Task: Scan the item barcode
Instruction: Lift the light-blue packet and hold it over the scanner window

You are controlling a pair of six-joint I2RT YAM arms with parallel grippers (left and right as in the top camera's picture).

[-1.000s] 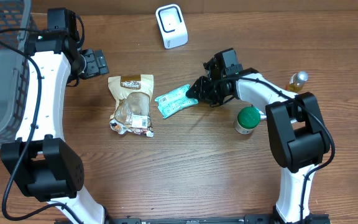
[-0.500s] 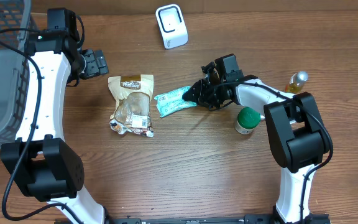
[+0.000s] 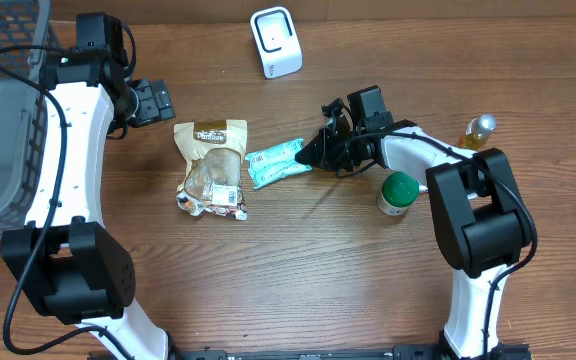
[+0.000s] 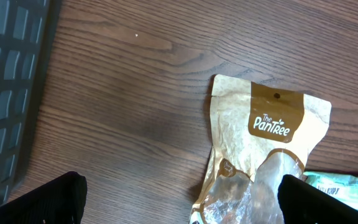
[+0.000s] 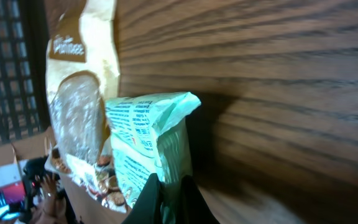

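Okay, your right claw [image 3: 315, 152] is pinched shut on the end of the teal packet [image 3: 274, 163], which lies on the worktop [image 3: 298, 260] beside the brown snack bag [image 3: 211, 165]. Your left claw [image 3: 158, 102] gapes wide, empty.

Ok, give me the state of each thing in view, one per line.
left fingers: open, holding nothing.
right fingers: shut on the teal packet.
teal packet: pinched at one end.
Pantree pouch: lying flat, label up.
scanner: standing, nothing in front of it.
green-lidded jar: upright, lid on.
bottle: capped.
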